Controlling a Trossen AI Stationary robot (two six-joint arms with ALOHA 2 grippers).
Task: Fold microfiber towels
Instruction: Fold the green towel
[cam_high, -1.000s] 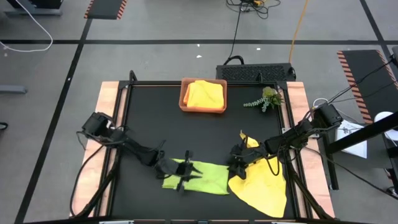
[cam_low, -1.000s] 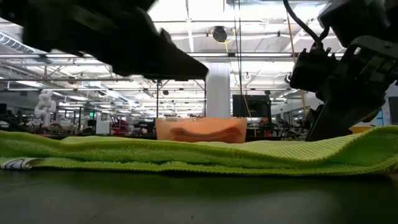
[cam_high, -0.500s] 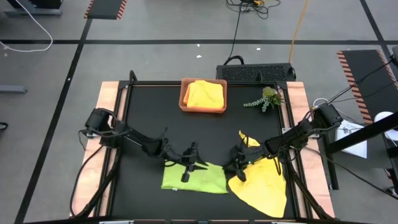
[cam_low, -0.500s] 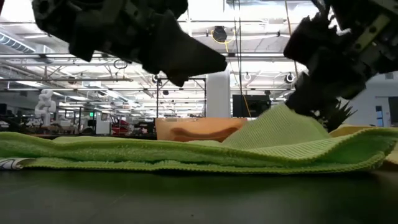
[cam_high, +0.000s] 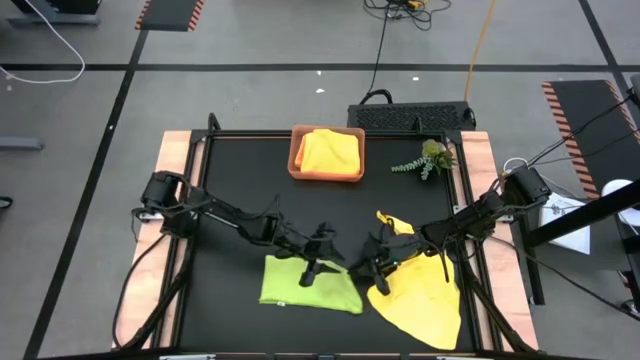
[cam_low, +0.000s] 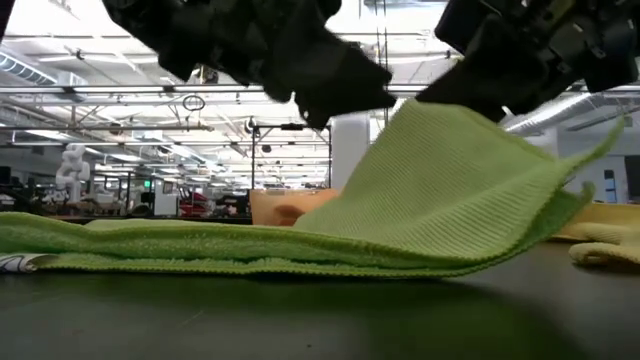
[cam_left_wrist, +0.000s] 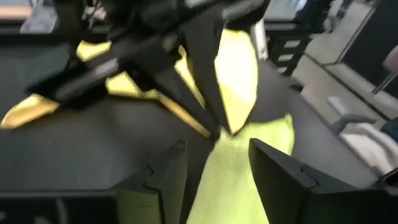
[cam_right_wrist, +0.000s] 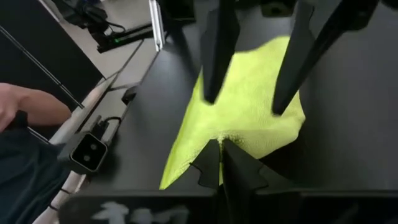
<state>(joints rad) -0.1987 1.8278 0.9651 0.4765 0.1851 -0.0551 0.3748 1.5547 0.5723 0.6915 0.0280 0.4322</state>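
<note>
On the black table (cam_high: 240, 180), framed by pale wooden edges, the work sits at the near side, where both dark arms reach toward the middle. That leaves the far side free for storage: the rectangular orange-brown tray (cam_high: 295, 165) stands at the far edge and holds a folded yellow microfiber cloth (cam_high: 330, 152), probably a finished piece parked out of the way.

Next in size, a loose yellow microfiber towel (cam_high: 420, 300) lies spread at the near right, one corner reaching toward the far side. It looks to be waiting its turn, beside the working spot but not on it.

The lime green microfiber towel (cam_high: 300, 285) lies flat at the near centre, except for its right edge. The right gripper (cam_high: 368, 268) has pinched that edge with its fingers closed and holds it raised; in the low view the cloth climbs from the table as a sloped flap (cam_low: 450, 180). Holding only the edge lets the rest of the towel stay anchored by its own weight, so the lifted part can be carried across to make a fold.

The left gripper (cam_high: 318, 258) hovers over the same towel with its fingers (cam_left_wrist: 168, 174) parted, holding nothing. My judgement is that it stands ready to pin or steady the cloth.

A small green plant sprig (cam_high: 428, 160) lies at the far right edge, clear of the work.
</note>
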